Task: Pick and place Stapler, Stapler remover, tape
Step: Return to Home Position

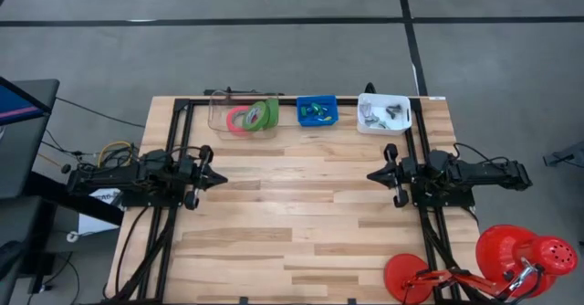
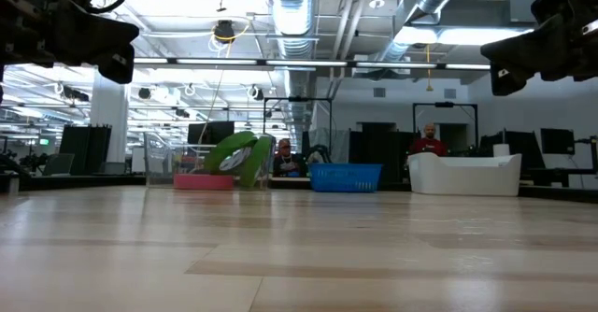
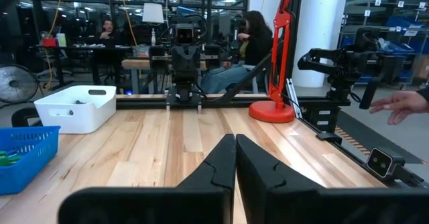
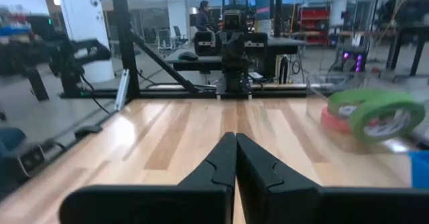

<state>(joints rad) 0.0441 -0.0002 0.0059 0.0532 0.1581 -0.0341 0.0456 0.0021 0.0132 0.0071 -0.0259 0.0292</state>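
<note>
The tape rolls, two green [image 1: 262, 113] and one pink-red [image 1: 239, 120], sit in a clear container [image 1: 219, 113] at the table's far edge. The green rolls [image 2: 234, 153] lean tilted over the flat pink one [image 2: 201, 181], and they show again in the right wrist view [image 4: 379, 113]. A blue basket [image 1: 317, 111] holds small green and blue pieces. A white bin [image 1: 383, 113] holds small grey metal pieces. My left gripper [image 1: 222, 179] [image 3: 235, 138] is shut above the table's left side. My right gripper [image 1: 370, 174] [image 4: 235, 135] is shut above its right side. The two face each other and hold nothing.
A red lamp [image 1: 511, 259] stands at the table's near right corner. Bare wooden tabletop [image 1: 292, 214] lies between the two arms. A person's hand [image 3: 402, 106] shows beyond the table's near side in the left wrist view, and people sit in the room behind.
</note>
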